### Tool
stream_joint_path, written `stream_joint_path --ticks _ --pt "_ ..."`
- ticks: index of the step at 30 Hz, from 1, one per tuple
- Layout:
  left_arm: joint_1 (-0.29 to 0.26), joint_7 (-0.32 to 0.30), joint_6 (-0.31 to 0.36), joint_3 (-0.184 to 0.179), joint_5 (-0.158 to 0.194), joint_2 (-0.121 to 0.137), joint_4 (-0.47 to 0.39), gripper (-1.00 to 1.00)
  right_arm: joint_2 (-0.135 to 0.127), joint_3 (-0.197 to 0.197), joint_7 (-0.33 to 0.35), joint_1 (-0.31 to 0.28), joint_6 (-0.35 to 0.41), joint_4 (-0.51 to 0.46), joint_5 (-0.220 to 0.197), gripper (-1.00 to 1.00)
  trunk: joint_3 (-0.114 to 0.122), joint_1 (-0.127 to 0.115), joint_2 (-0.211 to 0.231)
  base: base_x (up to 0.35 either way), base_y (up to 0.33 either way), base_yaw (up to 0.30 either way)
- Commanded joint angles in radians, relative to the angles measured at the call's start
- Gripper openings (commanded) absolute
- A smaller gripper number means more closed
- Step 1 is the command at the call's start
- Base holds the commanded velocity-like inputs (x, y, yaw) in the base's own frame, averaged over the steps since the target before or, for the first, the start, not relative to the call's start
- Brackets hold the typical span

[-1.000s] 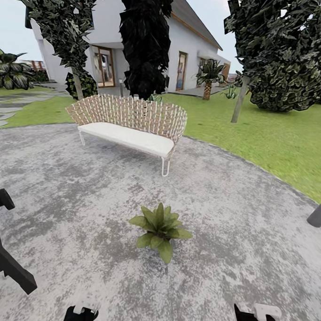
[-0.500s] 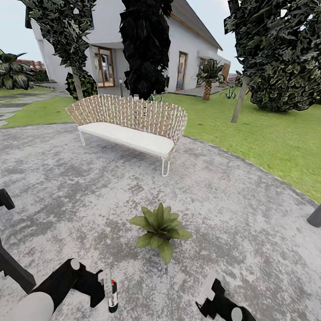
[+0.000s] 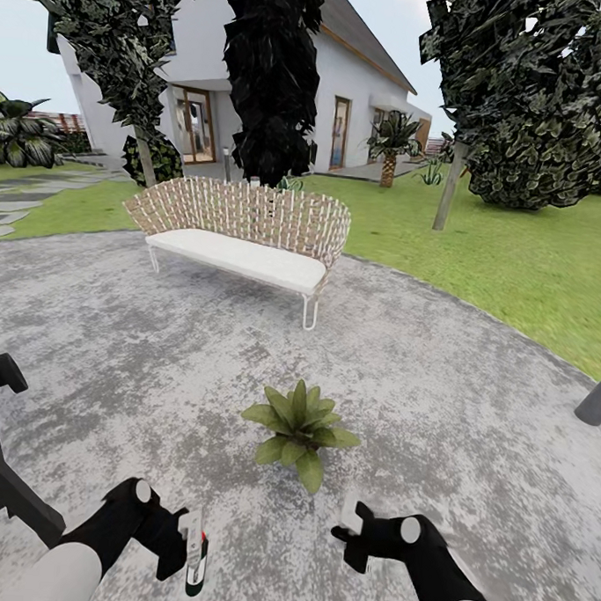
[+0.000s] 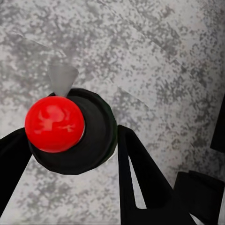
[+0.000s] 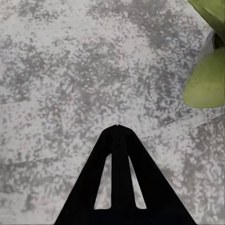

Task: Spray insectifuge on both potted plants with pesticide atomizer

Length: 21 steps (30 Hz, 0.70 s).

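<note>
My left gripper [image 3: 187,548] is shut on the pesticide atomizer [image 3: 196,563], a slim white bottle with a red top and dark part, held low at the left over the stone patio. In the left wrist view its red top [image 4: 55,123] sits in a dark ring between my black fingers [image 4: 138,180]. One potted plant [image 3: 300,431], a rosette of broad green leaves, stands on the patio ahead, between both grippers and further out. My right gripper [image 3: 350,525] is shut with nothing in it, just near of the plant; its leaves [image 5: 206,79] show beside the joined fingertips [image 5: 117,133]. The second potted plant is out of view.
A wicker bench [image 3: 242,231] with a white cushion stands at the patio's far edge. A black frame [image 3: 4,483] juts in at the left and a grey post [image 3: 597,400] at the right. Lawn, trees and a white house lie beyond.
Both arms have risen into the head view from its lower edge. The left one carries the atomizer; the right gripper has moved left and forward, nearer the plant.
</note>
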Motion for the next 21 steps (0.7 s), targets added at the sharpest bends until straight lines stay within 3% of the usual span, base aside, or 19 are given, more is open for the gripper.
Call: stream_joint_path --ticks 1,6,9,12,15,19,21 --pt "0.001 -0.002 -0.006 0.007 -0.008 -0.001 0.0 -1.0 0.01 -0.008 0.008 -0.001 -0.006 -0.001 0.008 -1.0 -0.001 0.0 0.0 0.0 0.0 0.0" --pt "0.003 0.002 -0.007 0.007 -0.008 -0.011 0.0 -1.0 0.077 -0.008 0.044 -0.001 -0.009 0.001 0.008 -1.0 -0.001 0.0 0.0 0.0 0.0 0.0" --pt "0.005 0.003 -0.009 -0.005 -0.007 -0.02 0.001 -1.0 0.077 -0.008 0.055 -0.001 -0.012 0.001 0.007 -1.0 -0.001 0.0 0.0 0.0 0.0 0.0" --pt "0.008 0.005 -0.006 -0.068 -0.007 -0.029 0.002 -1.0 0.077 -0.006 0.059 -0.001 -0.013 0.002 0.007 -1.0 -0.001 0.0 0.0 0.0 0.0 0.0" --pt "0.01 0.007 -0.006 -0.098 -0.007 -0.045 0.002 -1.0 0.077 -0.004 0.059 -0.001 -0.014 0.003 0.007 -1.0 -0.001 0.0 0.0 0.0 0.0 0.0" --pt "0.012 0.011 -0.01 -0.116 -0.009 -0.078 0.002 -1.0 0.077 0.049 0.059 -0.001 -0.014 0.003 0.005 -1.0 -0.001 0.0 0.0 0.0 0.0 0.0" --pt "0.012 0.013 -0.008 -0.151 -0.009 -0.086 0.002 -1.0 0.077 0.074 0.059 -0.001 -0.014 0.004 0.005 -1.0 -0.001 0.0 0.0 0.0 0.0 0.0"
